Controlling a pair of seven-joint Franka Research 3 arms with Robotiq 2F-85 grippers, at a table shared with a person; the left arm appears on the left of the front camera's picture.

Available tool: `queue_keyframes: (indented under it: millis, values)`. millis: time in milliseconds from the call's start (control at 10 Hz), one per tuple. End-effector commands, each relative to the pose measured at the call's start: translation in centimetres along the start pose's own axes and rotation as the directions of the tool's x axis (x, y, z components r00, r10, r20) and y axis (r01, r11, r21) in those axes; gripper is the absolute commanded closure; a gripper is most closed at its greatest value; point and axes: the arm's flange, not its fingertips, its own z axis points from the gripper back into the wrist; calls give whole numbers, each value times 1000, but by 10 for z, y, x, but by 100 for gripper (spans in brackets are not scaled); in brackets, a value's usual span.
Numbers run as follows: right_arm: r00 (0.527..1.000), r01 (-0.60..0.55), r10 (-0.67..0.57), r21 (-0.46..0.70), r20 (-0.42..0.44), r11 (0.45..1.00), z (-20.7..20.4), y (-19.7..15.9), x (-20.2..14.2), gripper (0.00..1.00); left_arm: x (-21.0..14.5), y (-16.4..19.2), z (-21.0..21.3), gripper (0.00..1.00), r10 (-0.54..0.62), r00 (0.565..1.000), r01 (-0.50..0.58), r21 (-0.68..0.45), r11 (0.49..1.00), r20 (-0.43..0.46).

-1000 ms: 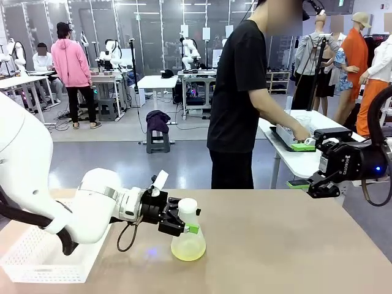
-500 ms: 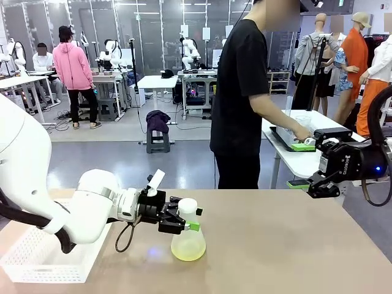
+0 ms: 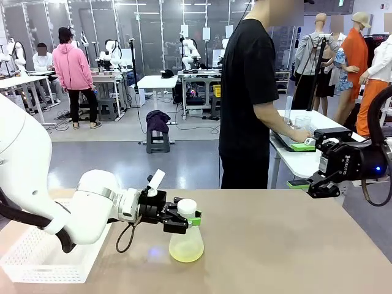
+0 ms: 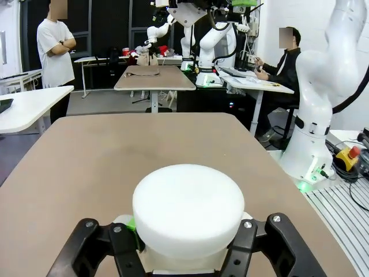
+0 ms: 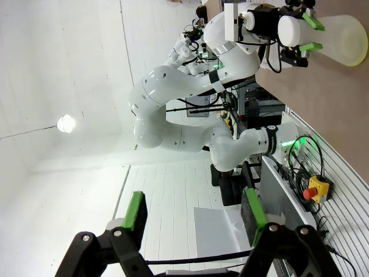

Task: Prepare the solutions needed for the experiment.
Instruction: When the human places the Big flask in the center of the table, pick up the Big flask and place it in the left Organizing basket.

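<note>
The solutions point(image 3: 185, 252) lie as a shallow yellow-green layer in the conical flask point(image 3: 186, 242), on the table point(image 3: 275, 245) at about 7 o'clock from its middle. The left gripper point(image 3: 187, 222) is clamped on the neck under the white stopper point(image 4: 188, 206). To move it well, keep the flask upright and level. The right gripper point(image 5: 193, 215) hangs spread and empty at 3 o'clock. Whether the flask's base touches the table is hard to tell

Translucent frosted plastic flask point(image 3: 186, 244), clear pale yellow-green solution point(image 3: 185, 253) inside, matt white stopper point(image 4: 188, 208), smooth matt tan desk point(image 3: 275, 245), glossy white arm shell point(image 3: 24, 165), matt black left claw point(image 3: 184, 223) with green pads point(image 3: 194, 221), white perforated plastic basket point(image 3: 43, 254) near left
</note>
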Motion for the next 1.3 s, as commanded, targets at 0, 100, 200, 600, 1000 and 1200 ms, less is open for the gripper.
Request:
queue_keyframes:
  millis: [0,100,200,600,1000,1200]
  values:
    - [1000,-13,13,7,-4,1000,0,-1,0,17,-8,-6,-2,100,-7,1000,6,17,1000,26]
    - [1000,-13,13,7,-4,1000,0,-1,0,17,-7,-6,-1,100,-1,1000,1,1,1000,30]
    - [1000,-13,13,7,-4,1000,0,-1,0,17,-6,-9,-1,100,16,999,-15,-47,999,29]
    - [1000,-13,13,7,-4,1000,0,-1,0,17,75,-26,34,100,-82,995,89,-132,987,61]
    - [1000,-13,13,7,-4,1000,0,-1,0,17,179,-47,114,100,-106,994,106,-107,989,1]
    - [1000,-13,13,7,-4,1000,0,-1,0,17,213,-71,155,100,-163,986,162,-22,987,-40]
